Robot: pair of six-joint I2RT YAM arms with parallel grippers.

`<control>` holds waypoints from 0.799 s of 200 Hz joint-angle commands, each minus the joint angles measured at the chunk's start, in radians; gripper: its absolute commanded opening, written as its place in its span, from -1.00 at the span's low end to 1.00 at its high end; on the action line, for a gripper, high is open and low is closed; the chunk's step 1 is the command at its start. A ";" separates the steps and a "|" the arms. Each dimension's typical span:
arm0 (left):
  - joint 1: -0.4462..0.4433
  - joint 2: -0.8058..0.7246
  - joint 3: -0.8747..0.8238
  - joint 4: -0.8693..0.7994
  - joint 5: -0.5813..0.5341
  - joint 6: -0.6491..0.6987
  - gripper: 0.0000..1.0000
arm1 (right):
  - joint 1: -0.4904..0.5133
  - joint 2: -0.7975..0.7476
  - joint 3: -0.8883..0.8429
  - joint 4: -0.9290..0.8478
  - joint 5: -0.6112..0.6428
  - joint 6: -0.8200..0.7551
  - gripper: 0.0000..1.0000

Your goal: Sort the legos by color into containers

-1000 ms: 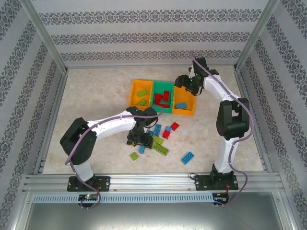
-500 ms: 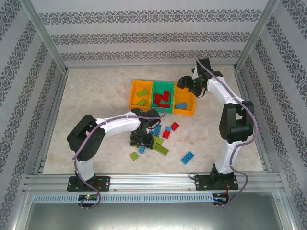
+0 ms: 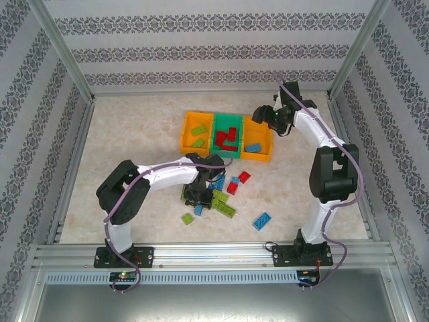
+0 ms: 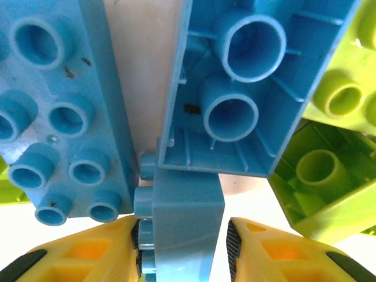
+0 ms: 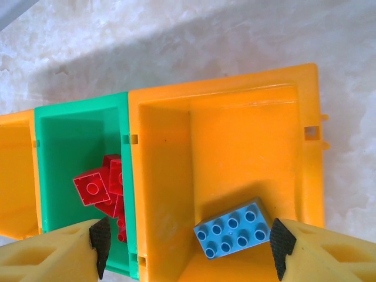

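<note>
Loose legos lie in a cluster mid-table: lime [image 3: 224, 204], blue [image 3: 219, 181] and red [image 3: 244, 176]. My left gripper [image 3: 194, 196] is down in this cluster. In the left wrist view its jaws [image 4: 183, 241] straddle a blue brick [image 4: 182, 205] standing on edge; the left pad [image 4: 136, 241] touches its studs, and a thin gap shows at the right pad. My right gripper [image 3: 265, 121] hangs open [image 5: 188, 244] over the right orange container [image 5: 235, 135], where a blue brick [image 5: 235, 229] lies. Red bricks [image 5: 97, 189] sit in the green container [image 5: 76, 141].
The left orange container [image 3: 186, 131] holds lime bricks. A stud-up blue brick [image 4: 53, 117], an upside-down blue one [image 4: 247, 88] and lime bricks [image 4: 329, 147] crowd the left jaws. A blue brick [image 3: 262, 220] and a lime one [image 3: 188, 219] lie apart. Metal rails frame the table.
The left jaws have narrowed around the blue brick while the left arm stayed low in the cluster. The right arm has drifted slightly right above the right orange container.
</note>
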 commanded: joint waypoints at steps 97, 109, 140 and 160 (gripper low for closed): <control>-0.019 0.021 -0.001 0.000 -0.072 -0.037 -0.59 | -0.054 -0.073 -0.035 0.000 0.015 -0.017 0.50; -0.019 0.012 0.003 -0.009 -0.078 -0.037 -0.59 | -0.057 -0.075 -0.038 -0.001 0.015 -0.019 0.50; -0.023 -0.015 0.029 -0.036 -0.080 -0.044 -0.60 | -0.071 -0.081 -0.053 0.000 0.018 -0.024 0.51; -0.025 -0.033 0.080 -0.080 -0.094 -0.042 -0.59 | -0.081 -0.090 -0.065 0.002 0.019 -0.029 0.51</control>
